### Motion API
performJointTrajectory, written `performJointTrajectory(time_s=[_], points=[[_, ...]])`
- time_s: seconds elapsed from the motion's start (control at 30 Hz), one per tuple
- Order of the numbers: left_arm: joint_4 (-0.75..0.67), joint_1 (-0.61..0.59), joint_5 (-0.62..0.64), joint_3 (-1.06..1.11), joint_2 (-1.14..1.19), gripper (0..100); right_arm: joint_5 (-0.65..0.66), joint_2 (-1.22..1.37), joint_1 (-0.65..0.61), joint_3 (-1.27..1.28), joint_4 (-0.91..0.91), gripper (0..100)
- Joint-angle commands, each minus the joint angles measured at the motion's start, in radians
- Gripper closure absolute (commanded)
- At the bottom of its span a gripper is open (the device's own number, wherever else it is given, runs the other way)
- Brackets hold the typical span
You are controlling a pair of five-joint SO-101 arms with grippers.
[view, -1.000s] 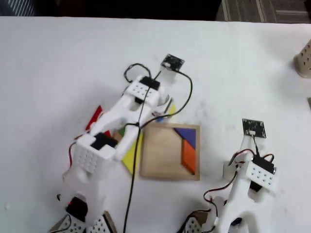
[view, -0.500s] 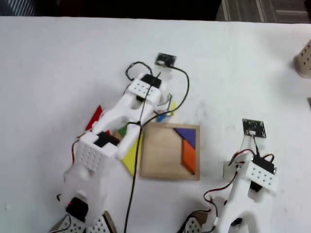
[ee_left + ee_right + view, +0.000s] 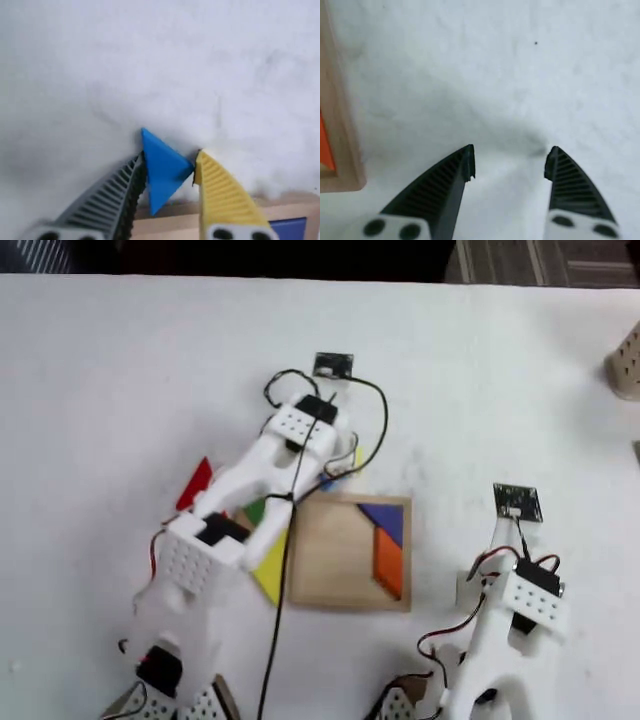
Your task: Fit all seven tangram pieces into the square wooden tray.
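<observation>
— What's the surface like?
— A plain white table [image 3: 120, 370]. There's a dark strip of room beyond its far edge and a beige perforated object [image 3: 625, 365] at the right margin.
— And the puzzle?
— The square wooden tray [image 3: 335, 560] lies flat between the two arms. Inside it, a dark blue piece [image 3: 388, 520] and an orange piece [image 3: 388, 565] sit touching, along the side nearer the right arm. A yellow triangular piece [image 3: 270, 572] lies against the tray's opposite side. A green piece [image 3: 257, 510] and a red piece [image 3: 195, 485] are farther out, partly under the left arm.
— The left gripper?
— The left gripper [image 3: 169, 157] has its grey and yellow jaws closed on a bright blue plastic triangle [image 3: 162, 170]. One corner of it points out past the tips. It sits just outside the tray's far rim. I can't tell whether the triangle touches the table.
— And the right one?
— The right gripper [image 3: 509, 162] has its black jaws parted wide with nothing between them. It is over bare table, just beside the tray's rim.
</observation>
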Motion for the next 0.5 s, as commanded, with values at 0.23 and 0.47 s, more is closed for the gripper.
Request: performJointTrajectory(time_s=[0.23,0.47], points=[[0.006,0.01,-0.077,-0.051,-0.01,93,0.011,-0.024,-0.012,-0.005,-0.013,77.2],[0.014,0.01,-0.104,-0.049,-0.036,93,0.011,-0.024,-0.012,-0.003,-0.013,77.2]])
